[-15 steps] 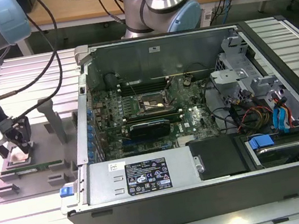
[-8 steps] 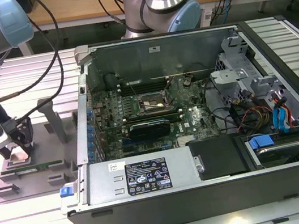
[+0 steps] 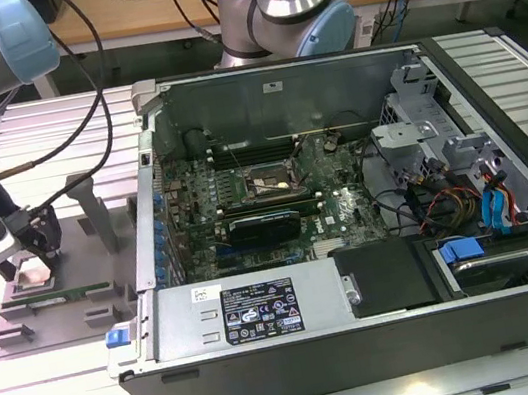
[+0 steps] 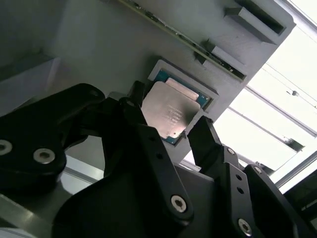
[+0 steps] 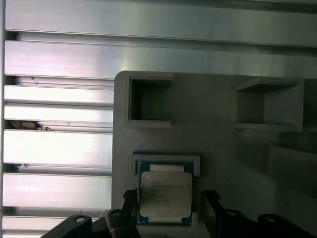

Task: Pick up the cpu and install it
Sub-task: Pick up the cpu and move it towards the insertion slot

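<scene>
Gripper low over cpu — jaws apart, one finger each side, nothing clamped that I can see. Cpu sits in grey holder recess — ext. view's left of PC case.

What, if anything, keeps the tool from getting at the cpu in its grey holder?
Probably nothing, so yes: the tool stands open astride the cpu, which lies flat and uncovered in the recess of the grey holder.
</scene>
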Controlling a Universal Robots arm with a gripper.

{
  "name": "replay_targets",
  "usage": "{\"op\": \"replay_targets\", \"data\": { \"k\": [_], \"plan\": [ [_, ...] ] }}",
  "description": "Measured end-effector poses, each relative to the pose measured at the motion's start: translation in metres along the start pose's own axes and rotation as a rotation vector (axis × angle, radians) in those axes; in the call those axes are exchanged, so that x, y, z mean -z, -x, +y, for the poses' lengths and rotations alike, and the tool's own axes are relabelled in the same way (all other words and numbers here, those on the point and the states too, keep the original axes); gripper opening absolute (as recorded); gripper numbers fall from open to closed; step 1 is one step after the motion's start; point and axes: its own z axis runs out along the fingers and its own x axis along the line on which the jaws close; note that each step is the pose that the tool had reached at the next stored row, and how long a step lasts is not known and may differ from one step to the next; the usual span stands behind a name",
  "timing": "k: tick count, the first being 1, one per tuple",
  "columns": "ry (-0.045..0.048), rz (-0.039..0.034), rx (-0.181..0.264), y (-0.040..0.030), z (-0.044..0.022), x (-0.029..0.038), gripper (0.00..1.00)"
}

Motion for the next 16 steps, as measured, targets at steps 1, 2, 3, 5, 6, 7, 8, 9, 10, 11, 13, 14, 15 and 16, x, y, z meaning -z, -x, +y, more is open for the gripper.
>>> {"op": "replay_targets", "data": {
  "k": [1,2,3,5,6,7,8,9,10,11,13,14,15,16],
  "plan": [
    [0.0103,-0.0005,0.0,0.0,0.0001,-0.0012,0.63],
    [0.0106,-0.0006,0.003,-0.0001,0.0001,-0.002,0.63],
    [0.0108,-0.0005,0.008,-0.0001,0.0001,-0.0027,0.63],
    [0.0109,-0.0007,0.024,-0.0002,0.0001,-0.007,0.63],
    [0.011,-0.0008,0.026,-0.0002,0.0002,-0.0095,0.63],
    [0.0109,-0.0005,0.026,-0.0003,0.0001,-0.0103,0.63],
    [0.0108,-0.0005,0.026,-0.0003,0.0002,-0.0105,0.63],
    [0.0109,-0.0006,0.026,-0.0003,0.0002,-0.0106,0.63],
    [0.011,-0.0007,0.026,-0.0003,0.0002,-0.011,0.55],
    [0.0109,-0.0006,0.026,-0.0003,0.0002,-0.0112,0.55],
    [0.0115,-0.0015,0.026,-0.0001,0.0002,-0.009,0.55],
    [0.0111,-0.001,0.026,0.0,0.0,-0.0044,0.55],
    [0.011,-0.0008,0.026,0.0,0.0,-0.0011,0.55],
    [0.011,-0.0013,0.026,0.0002,-0.0001,0.0009,0.55]
  ]
}}
